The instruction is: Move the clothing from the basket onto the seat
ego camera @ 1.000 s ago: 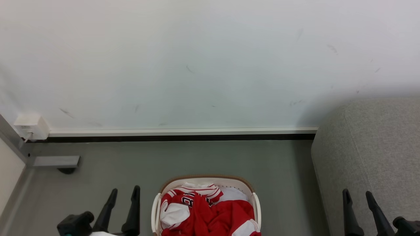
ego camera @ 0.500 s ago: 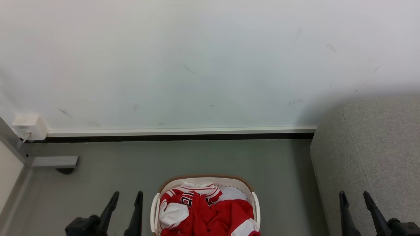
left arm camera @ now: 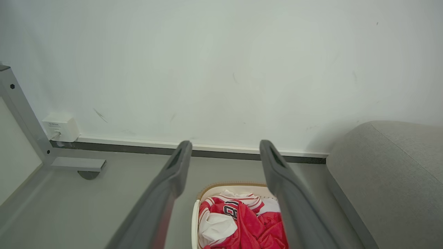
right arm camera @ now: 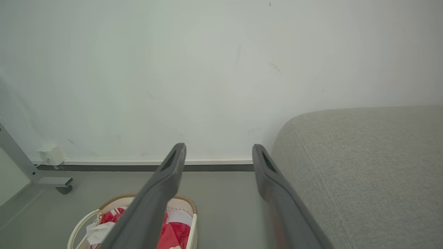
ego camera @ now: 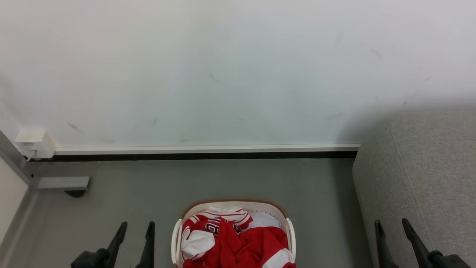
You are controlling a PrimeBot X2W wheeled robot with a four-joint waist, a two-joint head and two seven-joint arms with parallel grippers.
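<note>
At the bottom centre of the head view, you find the bright red, white-striped soft sports clothing (ego camera: pixel 241 245) heaped inside the oval cream-white perforated plastic basket (ego camera: pixel 232 203) on the grey floor (ego camera: pixel 223 178). The left gripper (ego camera: pixel 136 224) stands just beside the basket's left side. The right gripper (ego camera: pixel 391 222) stands before the large grey woven-fabric seat (ego camera: pixel 420 167). Both have their fingers spread apart and hold nothing.

Along the left wrist view, the left gripper (left arm camera: pixel 225 143) frames the basket (left arm camera: pixel 225 186) between its parted fingers. The clothing (left arm camera: pixel 242 228) shows its black-and-white lettering toward the far rim.

Along the right wrist view, the right gripper (right arm camera: pixel 218 147) is likewise spread and empty, with the seat (right arm camera: pixel 363 166) to its right and the basket (right arm camera: pixel 183 200) at lower left.

Expect the clothing to be light, limp and loosely tangled. Take hold of a raised fold near the top of the pile, pinching several layers. A thin edge may slip, and one garment may drag another.
</note>
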